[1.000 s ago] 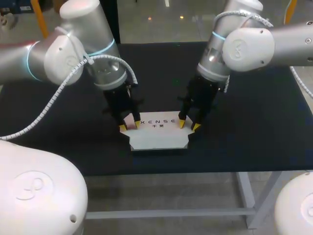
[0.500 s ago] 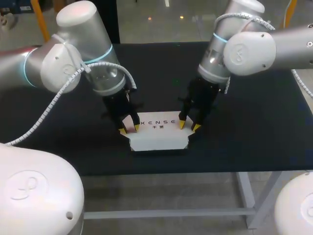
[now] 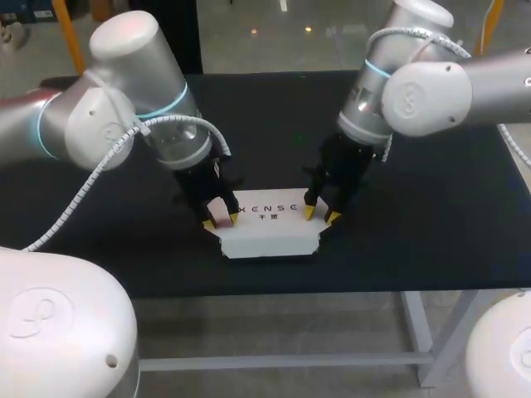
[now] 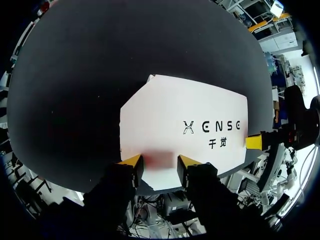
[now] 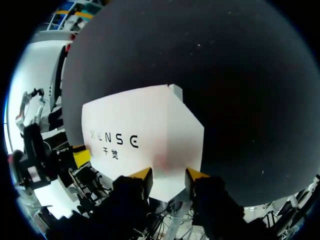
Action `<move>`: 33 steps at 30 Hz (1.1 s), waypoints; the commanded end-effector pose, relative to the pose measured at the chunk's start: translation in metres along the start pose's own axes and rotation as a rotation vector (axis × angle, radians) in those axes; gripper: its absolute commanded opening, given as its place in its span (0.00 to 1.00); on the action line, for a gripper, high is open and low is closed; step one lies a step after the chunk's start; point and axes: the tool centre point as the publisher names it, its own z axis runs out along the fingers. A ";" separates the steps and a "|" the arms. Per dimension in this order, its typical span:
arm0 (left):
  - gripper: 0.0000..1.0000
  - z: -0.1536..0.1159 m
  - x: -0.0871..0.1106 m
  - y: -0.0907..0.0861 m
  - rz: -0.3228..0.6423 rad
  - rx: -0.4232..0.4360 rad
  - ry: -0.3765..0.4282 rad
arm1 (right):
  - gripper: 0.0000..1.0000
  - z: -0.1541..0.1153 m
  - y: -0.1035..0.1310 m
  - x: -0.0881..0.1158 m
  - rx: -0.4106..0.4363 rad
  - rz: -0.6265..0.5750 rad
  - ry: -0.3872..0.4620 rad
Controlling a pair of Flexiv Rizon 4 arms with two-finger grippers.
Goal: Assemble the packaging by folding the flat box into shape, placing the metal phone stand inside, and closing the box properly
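A white cardboard box [image 3: 270,224] with dark print on top lies on the black table [image 3: 415,207] near its front edge, corner flaps sticking out. My left gripper [image 3: 220,220] stands at the box's left end, fingers apart, both yellow tips down on the white card [image 4: 185,125]. In the left wrist view its tips [image 4: 160,162] show card between them. My right gripper [image 3: 320,214] is at the right end, tips [image 5: 167,175] also apart on the card [image 5: 140,135]. No metal phone stand is in view.
The table's front edge runs just below the box. Bare black tabletop [image 3: 124,249] lies to both sides and behind. Each wrist view catches the other arm's yellow fingertip [image 4: 253,141] at the box's far end.
My left arm has leaned a little further over the box's left end and its fingers have spread slightly. The right gripper and the box have barely moved.
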 end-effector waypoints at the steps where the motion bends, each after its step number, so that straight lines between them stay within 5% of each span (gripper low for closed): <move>1: 0.50 0.002 -0.003 0.005 0.006 0.020 0.010 | 0.47 0.001 -0.002 -0.001 -0.009 0.000 0.000; 33: 0.46 0.021 -0.004 0.002 0.043 0.058 0.053 | 0.46 0.011 0.003 -0.001 -0.075 -0.003 0.047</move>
